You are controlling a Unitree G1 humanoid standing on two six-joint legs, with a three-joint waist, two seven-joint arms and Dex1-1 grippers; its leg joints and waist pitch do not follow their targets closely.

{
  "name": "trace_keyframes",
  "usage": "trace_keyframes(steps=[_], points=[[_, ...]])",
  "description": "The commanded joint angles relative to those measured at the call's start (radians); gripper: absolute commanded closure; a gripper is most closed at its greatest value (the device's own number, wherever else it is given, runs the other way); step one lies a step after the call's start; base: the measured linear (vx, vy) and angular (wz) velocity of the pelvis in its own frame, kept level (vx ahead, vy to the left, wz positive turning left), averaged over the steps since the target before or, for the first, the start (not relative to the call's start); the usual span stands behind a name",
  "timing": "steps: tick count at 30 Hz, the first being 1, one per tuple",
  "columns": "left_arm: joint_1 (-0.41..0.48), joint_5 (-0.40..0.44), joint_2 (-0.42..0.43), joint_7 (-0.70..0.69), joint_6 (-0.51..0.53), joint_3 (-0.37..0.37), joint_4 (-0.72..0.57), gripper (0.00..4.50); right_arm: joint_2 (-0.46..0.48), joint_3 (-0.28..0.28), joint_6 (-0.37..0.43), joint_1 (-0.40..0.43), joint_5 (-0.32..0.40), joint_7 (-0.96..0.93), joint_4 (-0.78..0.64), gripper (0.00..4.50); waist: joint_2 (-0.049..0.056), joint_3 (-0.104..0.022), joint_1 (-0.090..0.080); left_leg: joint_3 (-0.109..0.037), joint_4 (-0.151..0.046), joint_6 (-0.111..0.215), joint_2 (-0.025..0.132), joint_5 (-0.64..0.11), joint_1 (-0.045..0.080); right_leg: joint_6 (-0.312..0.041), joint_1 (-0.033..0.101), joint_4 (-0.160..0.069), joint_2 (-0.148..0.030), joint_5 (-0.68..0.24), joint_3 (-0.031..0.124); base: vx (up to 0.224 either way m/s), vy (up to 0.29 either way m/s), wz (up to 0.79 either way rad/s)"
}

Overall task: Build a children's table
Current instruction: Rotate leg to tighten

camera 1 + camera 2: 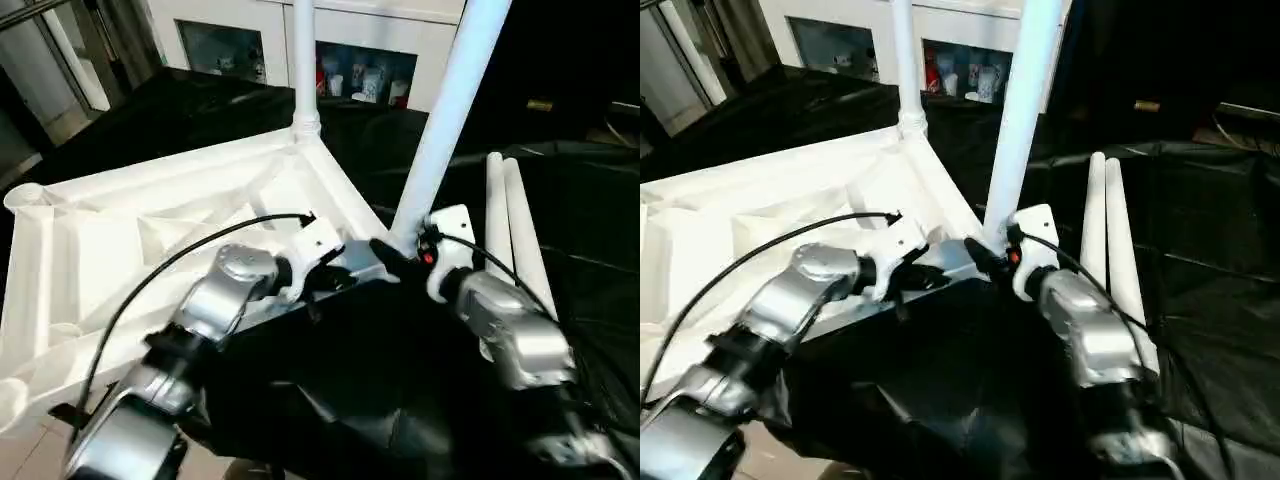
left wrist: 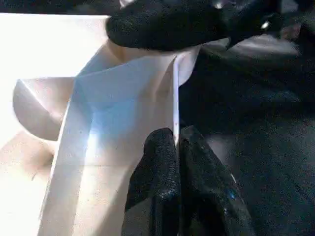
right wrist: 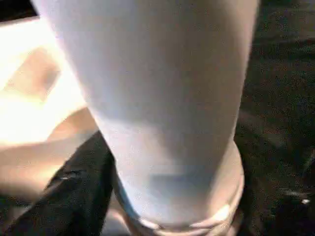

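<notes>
The tabletop lay upside down on the black-draped worktop, ribbed underside up, overhanging the worktop's near-left edge. One leg stood upright in the far corner socket. A second leg stood in the near-right corner socket, leaning slightly to the right rather than plumb. Two spare legs lay side by side on the worktop just right of that corner.

The left gripper was pinched shut on the thin rim wall of the tabletop beside the near-right corner. The right gripper sat at the base of the leaning leg, one black finger against its lower end in the right wrist view. Whether it clamped the leg or merely bracketed it could not be told.

Risks, as judgement:
- Leaning leg probably not fully seated. Pushing down off-axis could jam it in the socket or pop it out sideways.
- If the right gripper let go before seating, the leg could topple onto the spare legs and roll them off the worktop.
- Left grip was on a thin edge only. A hard push on the leg could make the tabletop pivot or slip from the pinch.
- Tabletop overhang meant downward force near this corner might shift the whole piece on the slick black drape.
- The already-fitted far leg could wobble loose if the tabletop jolted.
</notes>
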Motion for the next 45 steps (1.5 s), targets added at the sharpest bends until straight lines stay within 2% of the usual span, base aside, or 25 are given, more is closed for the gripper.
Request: trace_keyframes(steps=[1,2,4,7,10,13,15,19,20,21,22,24,25,27,29,33,35,38,42,45], points=[[-0.039,-0.031,-0.072,0.055,-0.027,0.005,-0.006,4.5,0.074,0.09,0.019,0.01,0.011,0.02,0.069,0.78,-0.009,-0.056,-0.001,-0.026,-0.081,-0.003,0.054,-0.238,0.023,-0.198,0.035,-0.099,-0.093,-0.268,0.049,0.0,0.0,0.0],[-0.037,-0.031,-0.07,0.047,-0.027,0.005,-0.009,4.5,0.072,0.09,0.016,0.009,0.004,0.021,0.067,0.58,-0.009,-0.056,0.0,-0.026,-0.082,0.003,0.055,-0.23,0.022,-0.195,0.036,-0.099,-0.093,-0.247,0.05,0.0,0.0,0.0],[-0.025,-0.031,-0.056,0.01,-0.053,0.0,-0.018,4.5,0.066,0.078,0.013,0.007,-0.007,0.035,0.058,0.45,-0.009,-0.06,-0.002,-0.026,-0.082,0.021,0.055,-0.198,0.019,-0.197,0.039,-0.094,-0.09,-0.189,0.047,0.0,0.0,0.0],[-0.016,-0.035,-0.048,-0.008,-0.057,-0.002,-0.024,4.5,0.054,0.074,0.003,0.001,-0.014,0.044,0.06,0.33,-0.009,-0.061,0.001,-0.022,-0.079,0.048,0.054,-0.157,0.018,-0.218,0.041,-0.09,-0.09,-0.111,0.046,0.0,0.0,0.0],[-0.016,-0.03,-0.046,-0.013,-0.08,0.003,-0.008,4.5,0.046,0.073,-0.019,-0.01,-0.021,0.067,0.074,0.33,-0.009,-0.061,0.0,-0.021,-0.079,0.05,0.054,-0.169,0.019,-0.225,0.041,-0.093,-0.091,-0.128,0.046,0.0,0.0,0.0],[0.002,-0.031,-0.023,-0.044,-0.091,-0.005,-0.024,4.5,0.01,0.091,-0.015,-0.003,-0.013,0.125,0.035,0.33,-0.009,-0.06,0.001,-0.023,-0.083,0.045,0.056,-0.192,0.02,-0.214,0.042,-0.098,-0.091,-0.177,0.046,0.0,0.0,0.0],[0.011,-0.033,-0.012,-0.062,-0.1,-0.008,-0.034,4.5,-0.01,0.1,-0.014,0.0,-0.014,0.156,0.016,0.33,-0.01,-0.059,0.0,-0.021,-0.083,0.049,0.056,-0.181,0.018,-0.212,0.042,-0.096,-0.09,-0.163,0.047,0.0,0.0,0.0],[0.055,-0.047,0.051,-0.173,-0.153,-0.027,-0.098,4.5,-0.118,0.126,-0.007,0.025,-0.019,0.307,-0.075,0.33,-0.014,-0.067,0.003,-0.02,-0.077,0.075,0.056,-0.126,0.015,-0.221,0.047,-0.089,-0.09,-0.096,0.046,0.0,0.0,0.0],[0.055,-0.047,0.051,-0.173,-0.153,-0.027,-0.098,4.5,-0.118,0.126,-0.007,0.025,-0.019,0.307,-0.075,0.33,-0.013,-0.068,0.006,-0.021,-0.075,0.08,0.057,-0.114,0.015,-0.222,0.049,-0.087,-0.091,-0.08,0.046,0.0,0.0,0.0],[0.063,-0.052,0.063,-0.196,-0.156,-0.031,-0.111,4.5,-0.138,0.132,-0.002,0.031,-0.019,0.332,-0.092,0.33,-0.011,-0.07,0.006,-0.019,-0.073,0.092,0.058,-0.096,0.018,-0.234,0.045,-0.083,-0.088,-0.042,0.045,0.0,0.0,0.0],[0.073,-0.057,0.079,-0.223,-0.164,-0.038,-0.129,4.5,-0.164,0.14,-0.004,0.04,-0.02,0.361,-0.115,0.33,-0.011,-0.071,0.007,-0.02,-0.071,0.099,0.058,-0.08,0.013,-0.24,0.049,-0.077,-0.088,-0.008,0.044,0.0,0.0,0.0],[0.099,-0.068,0.122,-0.292,-0.173,-0.053,-0.173,4.5,-0.235,0.158,0.005,0.065,-0.009,0.444,-0.182,0.33,-0.012,-0.075,0.008,-0.019,-0.068,0.112,0.058,-0.067,0.014,-0.248,0.051,-0.07,-0.085,0.038,0.042,0.0,0.0,0.0],[0.106,-0.068,0.137,-0.309,-0.179,-0.058,-0.182,4.5,-0.258,0.163,0.012,0.075,-0.003,0.472,-0.204,0.33,-0.009,-0.076,0.009,-0.018,-0.066,0.123,0.061,-0.053,0.015,-0.254,0.047,-0.066,-0.085,0.072,0.042,0.0,0.0,0.0],[0.122,-0.07,0.166,-0.347,-0.182,-0.066,-0.203,4.5,-0.307,0.175,0.024,0.096,0.0,0.524,-0.25,0.33,-0.009,-0.081,0.013,-0.019,-0.06,0.139,0.061,-0.034,0.015,-0.264,0.05,-0.059,-0.083,0.119,0.04,0.0,0.0,0.0],[0.133,-0.075,0.18,-0.369,-0.188,-0.065,-0.216,4.5,-0.337,0.183,0.033,0.112,0.011,0.568,-0.28,0.33,-0.008,-0.08,0.015,-0.017,-0.057,0.152,0.061,-0.035,0.014,-0.274,0.047,-0.059,-0.083,0.127,0.039,0.0,0.0,0.0],[0.151,-0.084,0.213,-0.41,-0.189,-0.061,-0.24,4.5,-0.384,0.184,0.041,0.136,0.02,0.619,-0.323,0.33,-0.008,-0.077,0.019,-0.017,-0.059,0.139,0.062,-0.077,0.015,-0.274,0.046,-0.065,-0.087,0.047,0.039,0.0,0.0,0.0],[0.157,-0.087,0.227,-0.425,-0.192,-0.061,-0.249,4.5,-0.393,0.175,0.058,0.143,0.04,0.633,-0.34,0.33,-0.008,-0.075,0.021,-0.017,-0.062,0.119,0.063,-0.1,0.017,-0.267,0.043,-0.069,-0.087,-0.009,0.041,0.0,0.0,0.0],[0.164,-0.09,0.242,-0.441,-0.191,-0.064,-0.258,4.5,-0.413,0.195,0.06,0.161,0.037,0.656,-0.359,0.33,-0.007,-0.077,0.024,-0.017,-0.061,0.109,0.064,-0.105,0.017,-0.266,0.044,-0.069,-0.088,-0.018,0.042,0.0,0.0,0.0],[0.165,-0.085,0.241,-0.444,-0.19,-0.064,-0.257,4.5,-0.397,0.197,0.06,0.164,0.033,0.642,-0.351,0.48,-0.007,-0.08,0.025,-0.018,-0.058,0.109,0.061,-0.088,0.015,-0.269,0.044,-0.063,-0.086,0.012,0.041,0.0,0.0,0.0],[0.167,-0.082,0.239,-0.445,-0.189,-0.064,-0.258,4.5,-0.396,0.206,0.063,0.169,0.03,0.646,-0.356,0.82,-0.009,-0.081,0.026,-0.018,-0.055,0.113,0.06,-0.079,0.014,-0.272,0.046,-0.061,-0.086,0.029,0.041,0.0,0.0,0.0]])
